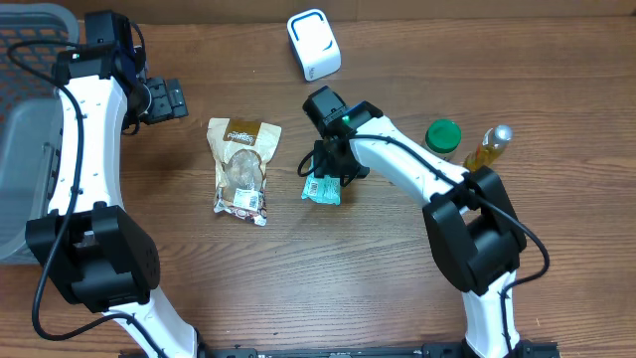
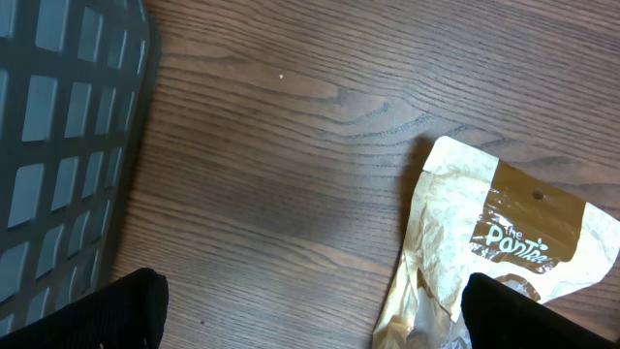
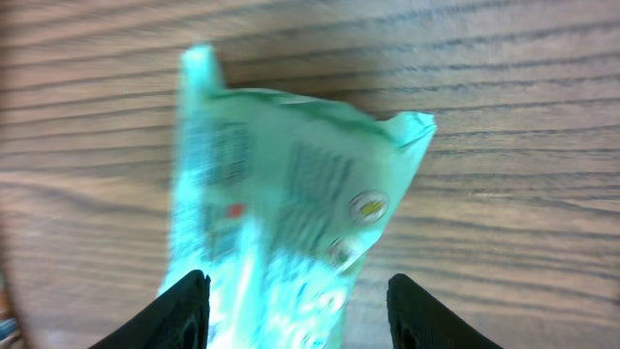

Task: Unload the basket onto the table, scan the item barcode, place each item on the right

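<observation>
— What is everything on?
— A brown wood-grain table (image 1: 397, 288). The room beyond is out of frame. A grey basket (image 1: 22, 129) sits at the left edge.

— Counts?
— One white scanner (image 1: 314, 44), one brown snack pouch (image 1: 241, 169), one green packet (image 3: 291, 174), one green-lidded jar (image 1: 443, 137), one bottle of yellow liquid (image 1: 488, 149), and two arms.

— And the grippers?
— The left gripper (image 2: 310, 320) gapes wide and empty over bare wood between the basket and the pouch. The right gripper (image 3: 295, 301) is part-open astride the green packet, which is at mid-table just right of the pouch. A gap shows beside one finger.
</observation>
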Controlling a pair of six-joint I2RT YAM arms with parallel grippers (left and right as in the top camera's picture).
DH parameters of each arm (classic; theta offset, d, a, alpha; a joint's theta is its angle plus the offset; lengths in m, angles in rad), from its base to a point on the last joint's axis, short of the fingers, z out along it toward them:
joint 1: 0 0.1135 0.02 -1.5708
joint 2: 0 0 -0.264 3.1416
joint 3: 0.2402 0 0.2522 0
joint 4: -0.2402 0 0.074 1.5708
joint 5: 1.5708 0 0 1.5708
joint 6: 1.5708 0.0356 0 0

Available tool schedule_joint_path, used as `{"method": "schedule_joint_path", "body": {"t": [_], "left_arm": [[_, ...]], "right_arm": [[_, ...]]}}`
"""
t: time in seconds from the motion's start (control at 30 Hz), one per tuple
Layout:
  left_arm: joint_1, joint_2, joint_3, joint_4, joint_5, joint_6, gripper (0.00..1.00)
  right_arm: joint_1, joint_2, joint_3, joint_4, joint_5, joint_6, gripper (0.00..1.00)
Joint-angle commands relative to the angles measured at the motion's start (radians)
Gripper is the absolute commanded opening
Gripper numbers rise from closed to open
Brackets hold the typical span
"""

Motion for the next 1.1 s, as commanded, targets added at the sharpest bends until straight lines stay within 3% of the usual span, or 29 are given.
{"method": "schedule_joint_path", "body": {"t": [0.0, 0.03, 0.17, 0.23, 0.57, 0.8, 1.07], "left_arm": [[-0.007, -0.010, 0.010, 0.000, -0.006, 0.019, 1.00], [-0.007, -0.010, 0.010, 0.000, -0.006, 0.019, 0.99], [-0.007, -0.010, 0.010, 0.000, -0.006, 0.019, 1.00], [-0.007, -0.010, 0.010, 0.000, -0.006, 0.019, 0.99], [-0.007, -0.010, 0.010, 0.000, -0.006, 0.019, 0.99], [-0.007, -0.010, 0.010, 0.000, -0.006, 0.019, 1.00], [-0.007, -0.010, 0.010, 0.000, -0.006, 0.019, 0.99]], "right_arm": [[0.031, -0.076, -0.003, 0.003, 0.043, -0.005, 0.52], [0.042, -0.076, -0.003, -0.002, 0.043, -0.005, 0.50], [0.069, -0.068, -0.005, -0.019, 0.043, -0.004, 0.23], [0.079, -0.061, -0.005, -0.018, 0.043, -0.003, 0.19], [0.087, -0.011, -0.028, -0.015, 0.052, 0.008, 0.21], [0.087, -0.010, -0.166, 0.111, 0.051, 0.020, 0.22], [0.086, -0.010, -0.213, 0.149, 0.046, 0.034, 0.42]]}}
